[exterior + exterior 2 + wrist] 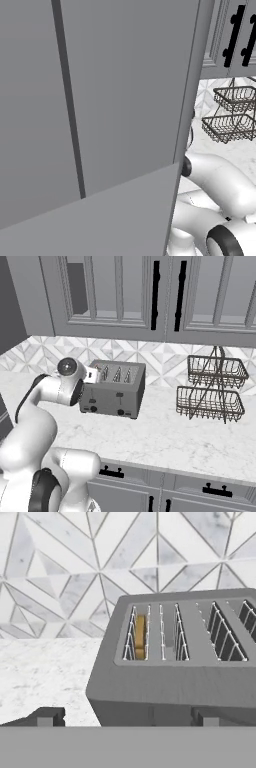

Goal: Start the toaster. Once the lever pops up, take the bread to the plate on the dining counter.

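No readable writing — toaster (175,662) plain grey, bread (140,637) inside.

Arm: white Franka with dark joints. It rises from the near left of the right base view, bends at a high elbow and reaches forward and right.

Wrist: rounded white segment with a dark ring, held level.

Gripper (127,719): pointed roughly level toward the far side. Both dark fingertips (47,717) are seen low in the hand view, set well apart, so the jaws stand fully spread with nothing between them.

Contact: none visible.
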